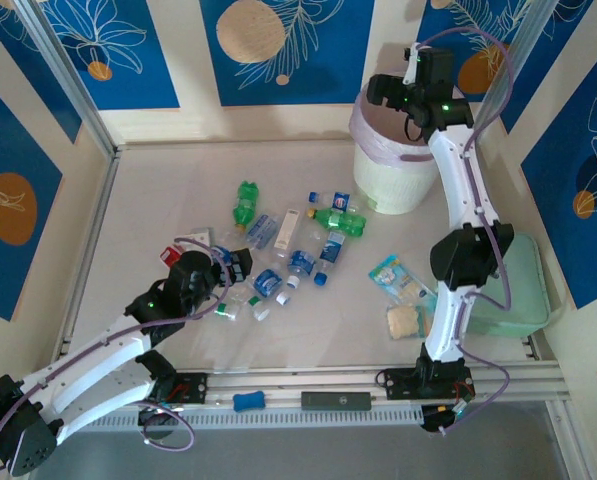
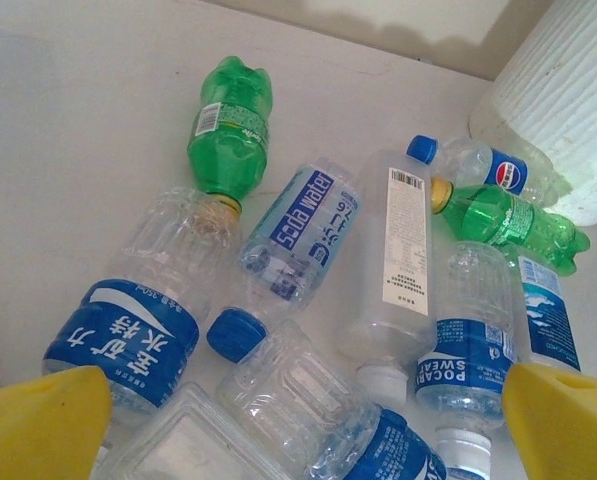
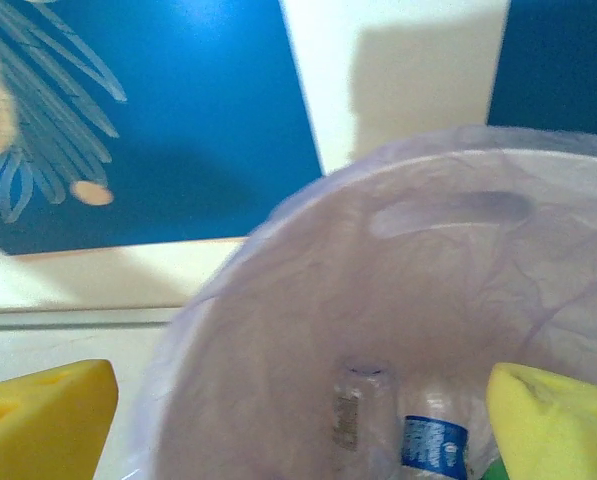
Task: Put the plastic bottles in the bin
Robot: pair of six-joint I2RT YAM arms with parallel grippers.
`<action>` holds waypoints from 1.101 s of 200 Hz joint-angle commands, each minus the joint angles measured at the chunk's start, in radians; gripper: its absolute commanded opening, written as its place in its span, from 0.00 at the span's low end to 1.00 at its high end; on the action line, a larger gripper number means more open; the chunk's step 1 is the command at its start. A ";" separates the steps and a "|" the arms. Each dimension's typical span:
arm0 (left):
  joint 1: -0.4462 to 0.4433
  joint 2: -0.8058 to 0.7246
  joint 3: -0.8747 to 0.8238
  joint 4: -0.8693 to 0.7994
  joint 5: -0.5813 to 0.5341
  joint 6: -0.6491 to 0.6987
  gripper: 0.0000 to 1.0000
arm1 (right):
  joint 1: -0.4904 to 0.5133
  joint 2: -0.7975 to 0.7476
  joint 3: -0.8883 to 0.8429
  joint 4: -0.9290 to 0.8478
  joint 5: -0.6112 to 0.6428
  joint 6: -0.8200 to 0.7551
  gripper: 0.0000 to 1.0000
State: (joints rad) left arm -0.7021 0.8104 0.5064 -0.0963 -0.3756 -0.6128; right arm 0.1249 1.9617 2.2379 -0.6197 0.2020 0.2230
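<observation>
While wide apart and empty, left fingers (image 2: 38,425), right fingers (image 3: 43,415); pale table (image 1: 158,200), blue-panelled walls (image 1: 278,70).

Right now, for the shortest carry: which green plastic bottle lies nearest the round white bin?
The right-hand green bottle, near the bin; the left-hand green bottle lies farther off.

Both arms (image 1: 465,185) are showing white shells (image 1: 98,362), black joints (image 1: 465,258), purple cables (image 1: 500,48). The left gripper (image 2: 308,410) and right gripper (image 3: 303,400) are wearing yellow pads (image 2: 38,425).
</observation>
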 commanded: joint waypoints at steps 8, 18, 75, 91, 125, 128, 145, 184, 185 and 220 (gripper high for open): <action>0.012 -0.004 -0.020 0.019 -0.034 0.002 1.00 | 0.070 -0.189 -0.183 0.111 -0.022 -0.044 0.95; 0.011 -0.001 -0.019 0.020 -0.040 0.002 1.00 | 0.095 -0.250 -0.269 0.147 -0.021 -0.047 0.96; 0.019 0.055 0.005 0.011 -0.063 0.003 1.00 | 0.253 -0.563 -0.756 0.288 0.010 0.006 0.99; 0.025 0.083 0.027 0.017 -0.065 0.018 1.00 | 0.280 -0.622 -0.859 0.284 0.033 0.053 0.99; 0.036 0.153 0.075 0.019 -0.060 0.047 1.00 | 0.289 -0.709 -1.066 0.256 -0.041 0.200 0.99; 0.037 0.159 0.080 0.022 -0.057 0.046 1.00 | 0.289 -0.713 -1.083 0.252 -0.047 0.211 0.99; 0.052 0.187 0.081 0.054 -0.008 0.042 1.00 | 0.294 -0.728 -1.161 0.240 -0.067 0.291 0.99; 0.078 0.228 0.078 0.085 0.036 0.018 1.00 | 0.322 -0.713 -1.313 0.241 -0.047 0.508 0.94; 0.078 0.228 0.078 0.084 0.035 0.018 1.00 | 0.323 -0.712 -1.317 0.243 -0.045 0.513 0.94; 0.091 0.217 0.061 0.083 0.040 0.000 1.00 | 0.357 -0.657 -1.383 0.288 -0.013 0.634 0.92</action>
State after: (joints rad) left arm -0.6281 1.0374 0.5606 -0.0368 -0.3576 -0.5976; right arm 0.4656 1.2701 0.8768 -0.3737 0.1726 0.7208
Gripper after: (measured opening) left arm 0.997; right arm 0.923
